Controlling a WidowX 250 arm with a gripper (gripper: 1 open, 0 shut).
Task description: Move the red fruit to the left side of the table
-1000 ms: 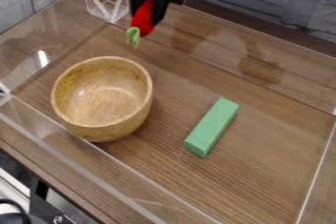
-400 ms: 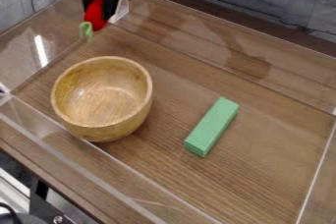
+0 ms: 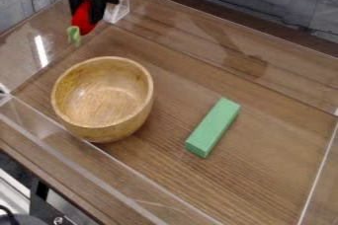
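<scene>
The red fruit (image 3: 82, 16) hangs in my gripper (image 3: 83, 14) near the table's far left corner, its pale green leafy stem (image 3: 74, 35) dangling below, just above the wood. My gripper is shut on the fruit, pointing almost straight down. The brown wood-grain table (image 3: 251, 81) lies beneath, bordered by low clear walls. The fruit is beyond and to the left of the wooden bowl.
A wooden bowl (image 3: 103, 96) sits at the left-centre of the table. A green rectangular block (image 3: 212, 127) lies to its right. Clear acrylic walls (image 3: 34, 32) stand close beside the gripper on the left and behind it.
My gripper has carried the red fruit leftward along the far side of the table and slightly lower, from above the bowl's far right toward the left corner.
</scene>
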